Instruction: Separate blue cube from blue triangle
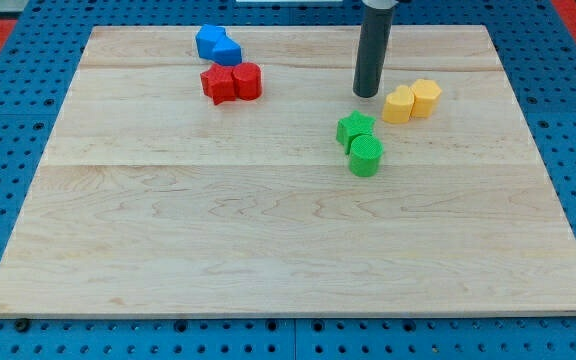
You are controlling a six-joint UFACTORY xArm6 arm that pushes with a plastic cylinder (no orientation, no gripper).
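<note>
The blue cube (209, 40) and the blue triangle (228, 52) sit touching each other near the board's top edge, left of centre. My tip (367, 94) is on the board well to their right, at the view's upper middle. It stands just left of the yellow blocks and above the green ones, touching none of them.
A red star (218, 84) and a red cylinder (247, 79) sit touching just below the blue pair. Two yellow blocks (412, 100) lie right of my tip. A green star (355, 128) and a green cylinder (365, 155) lie below it. The wooden board (268, 240) ends on blue pegboard.
</note>
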